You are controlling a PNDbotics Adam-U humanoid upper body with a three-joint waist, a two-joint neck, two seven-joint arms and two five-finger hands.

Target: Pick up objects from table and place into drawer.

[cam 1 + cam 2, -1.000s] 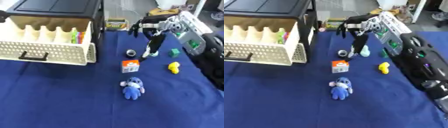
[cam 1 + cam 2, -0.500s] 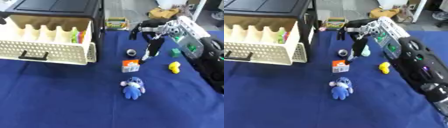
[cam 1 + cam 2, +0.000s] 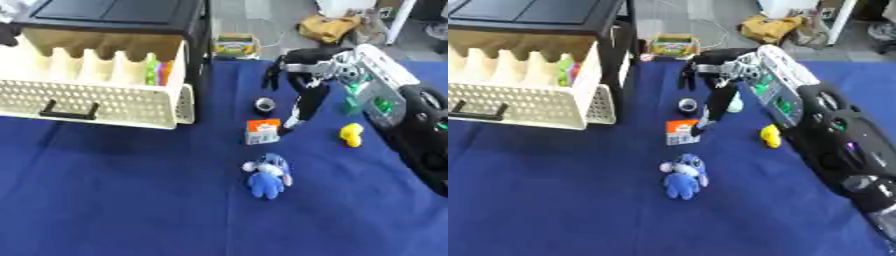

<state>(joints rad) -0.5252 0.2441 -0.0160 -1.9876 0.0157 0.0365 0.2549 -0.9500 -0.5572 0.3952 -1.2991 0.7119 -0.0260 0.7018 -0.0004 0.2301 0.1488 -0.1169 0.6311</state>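
While your right hand (image 3: pixel 302 95) keeps dropping, fingers bent and apart | box (image 3: pixel 262 131) just below fingertips | pinch it next.

The drawer (image 3: pixel 96 100) is cut off by the left edge in both views, and its inside is mostly hidden behind its cream front wall; only colored tips (image 3: pixel 157 72) show at its right end, too blurred to name. The right hand (image 3: pixel 302 95) covers part of a green thing (image 3: pixel 352 105) behind it, whose shape cannot be told. The small round dark thing (image 3: pixel 264 104) is a roll of tape. The print on the orange-and-white box (image 3: pixel 262 131) is unreadable.
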